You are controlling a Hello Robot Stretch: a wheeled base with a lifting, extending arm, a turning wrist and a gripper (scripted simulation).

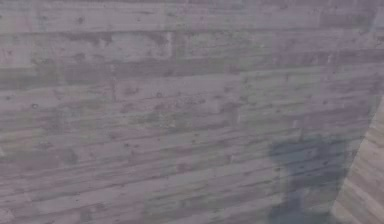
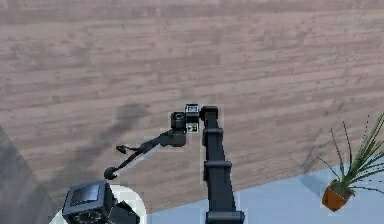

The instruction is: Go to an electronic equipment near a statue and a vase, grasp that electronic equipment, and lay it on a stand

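Observation:
In the arm side view the dark arm bar (image 2: 216,170) rises from the bottom edge to two small white marked squares (image 2: 200,113). Left of them the gripper (image 2: 122,151) reaches out with its thin fingers low and to the left. Only bare brown wooden planks (image 2: 120,60) lie behind its far end, so it holds nothing. The forward view faces a grey-brown planked surface (image 1: 150,110) at close range.
A potted plant with long green leaves in a brown pot (image 2: 335,197) stands at the arm side view's bottom right, on a pale blue surface (image 2: 280,202). A dark boxy shape on a white round base (image 2: 88,201) sits at the bottom left. A lighter strip (image 1: 366,180) edges the forward view's right.

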